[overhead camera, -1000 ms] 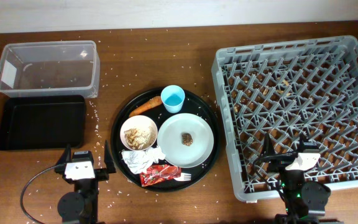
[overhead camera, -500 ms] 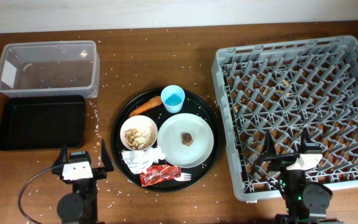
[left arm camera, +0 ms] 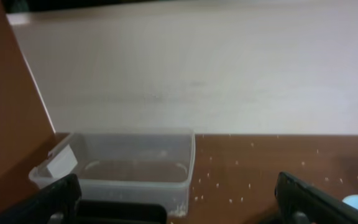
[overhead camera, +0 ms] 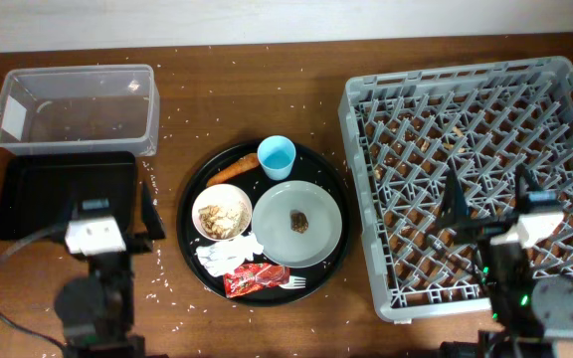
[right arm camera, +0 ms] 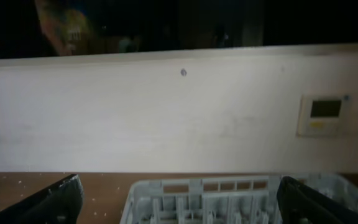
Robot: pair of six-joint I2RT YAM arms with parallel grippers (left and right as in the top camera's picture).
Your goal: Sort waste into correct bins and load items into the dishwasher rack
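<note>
Left gripper [overhead camera: 117,211] hangs wide open and empty left of the round black tray [overhead camera: 318,167]; right gripper [overhead camera: 489,202], equally open and empty, hangs to the tray's right over the rack [overhead camera: 416,119]. A sound first pick is the carrot [overhead camera: 232,170] on the tray's far-left rim: close across its width, clear of the cup [overhead camera: 277,156].

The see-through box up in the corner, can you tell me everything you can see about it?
The clear tub is a rectangular box that looks like thin see-through plastic, with rounded corners and a thicker lip around the top. It has no lid and stands upright, open side up. A white label sits on its left end. It is almost empty, with only a few tiny specks on its floor. It stands on the brown table, with the black tray right against its near side.
</note>
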